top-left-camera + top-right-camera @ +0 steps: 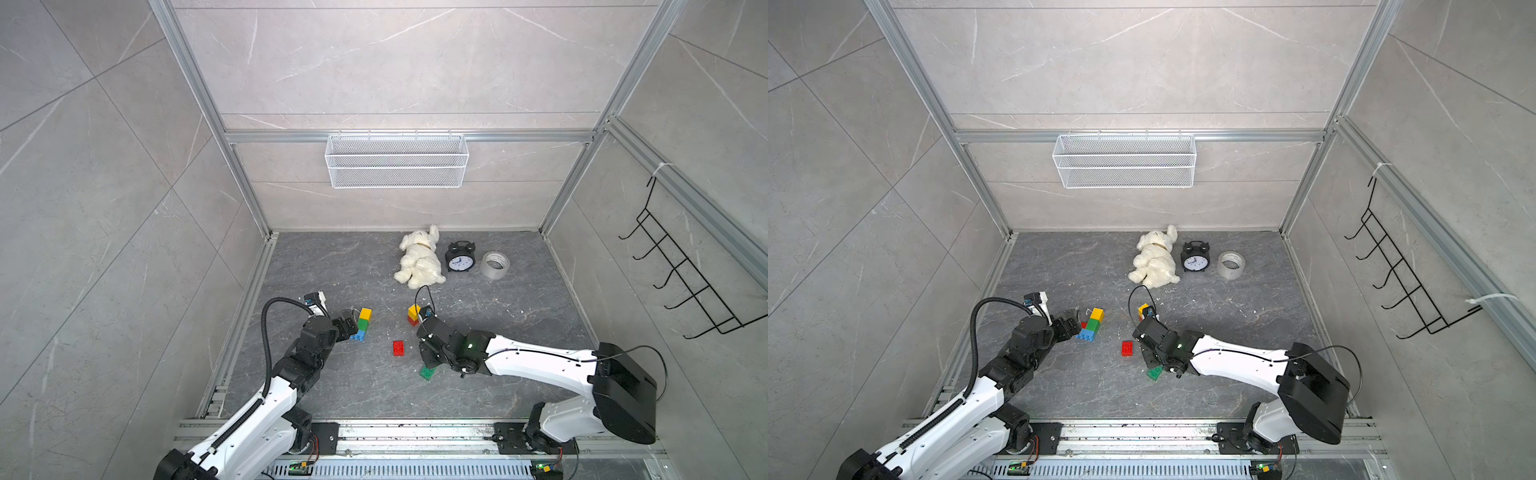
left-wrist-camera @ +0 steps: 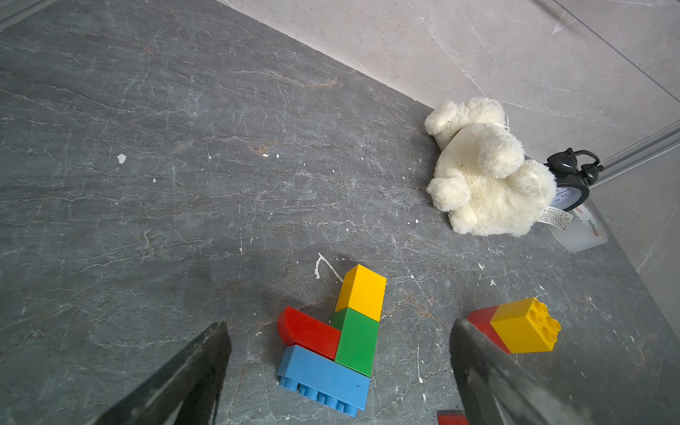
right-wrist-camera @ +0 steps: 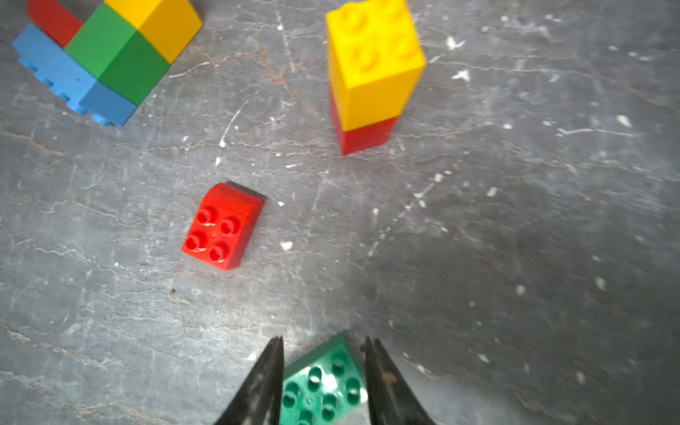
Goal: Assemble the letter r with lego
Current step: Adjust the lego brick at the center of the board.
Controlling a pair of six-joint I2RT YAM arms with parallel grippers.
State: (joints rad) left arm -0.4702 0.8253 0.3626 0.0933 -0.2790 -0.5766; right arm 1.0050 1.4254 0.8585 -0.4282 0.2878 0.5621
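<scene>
Lego cluster [image 1: 362, 325], four bricks joined (blue base, red curved piece, green, yellow), lies flat on the dark floor [image 1: 332, 266], on the robot's left side. Left gripper [image 1: 353, 322] sits just beside it, jaws spread wide, with the cluster just ahead of the fingers [image 2: 191, 368].

Two-brick stack [image 1: 413, 315], yellow on red, stands upright near centre, apart from the cluster.

Loose red brick [image 1: 398, 348] lies studs up, roughly between the cluster and the green brick [image 3: 320, 382].

That green brick, studs up, is at the fingertips of the right gripper [image 3: 323, 342]. The jaws are part-way apart. Whether they pinch it: cannot tell.
</scene>
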